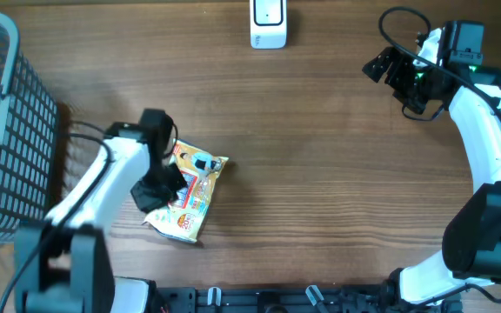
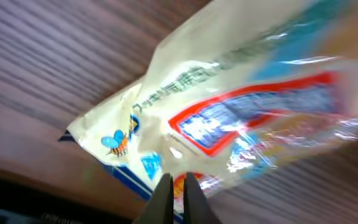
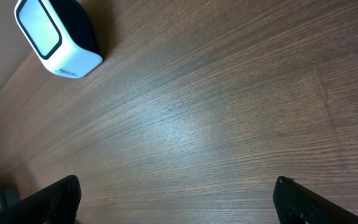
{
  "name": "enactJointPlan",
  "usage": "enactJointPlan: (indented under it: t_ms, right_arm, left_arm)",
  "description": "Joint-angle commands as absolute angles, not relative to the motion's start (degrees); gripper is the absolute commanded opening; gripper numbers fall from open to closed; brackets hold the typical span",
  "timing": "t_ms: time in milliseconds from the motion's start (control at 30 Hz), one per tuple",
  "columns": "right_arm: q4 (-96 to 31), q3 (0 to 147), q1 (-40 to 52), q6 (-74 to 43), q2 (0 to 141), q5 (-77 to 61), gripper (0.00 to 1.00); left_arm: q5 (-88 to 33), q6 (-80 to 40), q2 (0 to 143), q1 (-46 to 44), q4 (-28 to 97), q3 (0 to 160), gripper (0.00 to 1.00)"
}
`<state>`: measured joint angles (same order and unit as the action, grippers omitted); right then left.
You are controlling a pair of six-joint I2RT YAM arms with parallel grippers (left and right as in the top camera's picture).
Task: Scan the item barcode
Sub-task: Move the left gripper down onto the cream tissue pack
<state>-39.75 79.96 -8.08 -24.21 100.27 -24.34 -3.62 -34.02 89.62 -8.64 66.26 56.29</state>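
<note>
Left gripper [image 2: 178,182] fingers sit at the very bottom of the left wrist view, drawn almost together, with nothing between them and the snack packet [image 2: 247,93] below them. The packet is a glossy cream-coloured film bag with a red-bordered blue label, a small bee drawing near one corner and blue trim along the lower edge. Glare and blur make its print unreadable.

From overhead, the snack packet [image 1: 194,193] lies at the left front of the counter [image 1: 320,174], tilted so its length runs from upper right to lower left. The left gripper [image 1: 156,187] covers its left side. Whether the bag rests flat or is partly raised off the wood cannot be told.

Just beyond the left arm, a grey mesh basket [image 1: 7,130] stands at the counter's left edge, near the packet but not touching it. A white scanner [image 1: 268,23] with a dark face stands at the far edge near the middle, well apart from the packet, with only bare wood between the two.

At the far right, the right gripper [image 1: 381,65] hangs above the counter with its jaws spread wide and nothing between them. In the right wrist view, the right gripper [image 3: 176,183] frames bare wood, and the scanner [image 3: 58,37] sits in the upper left corner.
</note>
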Motion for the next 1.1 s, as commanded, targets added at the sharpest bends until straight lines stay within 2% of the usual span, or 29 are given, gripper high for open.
enactJointPlan:
  t_ms: [0, 233, 400, 500, 700, 867, 1067]
  right_arm:
    - [-39.6, 79.9, -7.9, -24.4, 99.9, -23.9, 1.0]
    - [-39.6, 79.9, -7.9, -24.4, 99.9, -23.9, 1.0]
    - [-39.6, 79.9, -7.9, -24.4, 99.9, -23.9, 1.0]
    - [-39.6, 79.9, -7.9, -24.4, 99.9, -23.9, 1.0]
    - [-39.6, 79.9, -7.9, -24.4, 99.9, -23.9, 1.0]
    - [-39.6, 79.9, -7.9, -24.4, 99.9, -23.9, 1.0]
    - [-39.6, 79.9, -7.9, -24.4, 99.9, -23.9, 1.0]
  left_arm:
    - [-3.6, -34.8, 80.1, -8.9, 68.1, 61.4, 0.04]
    - [-5.9, -37.2, 75.0, -10.4, 72.2, 54.4, 0.04]
    - [-6.2, -47.2, 75.0, -14.9, 61.3, 39.7, 0.04]
    - [-7.6, -48.9, 75.0, -16.3, 55.0, 34.0, 0.04]
    - [-8.0, -48.1, 74.9, -16.3, 55.0, 35.5, 0.04]
    - [-7.3, -43.1, 74.9, -16.2, 57.6, 44.1, 0.04]
    - [-0.5, -47.5, 75.2, -16.3, 58.3, 47.5, 0.04]
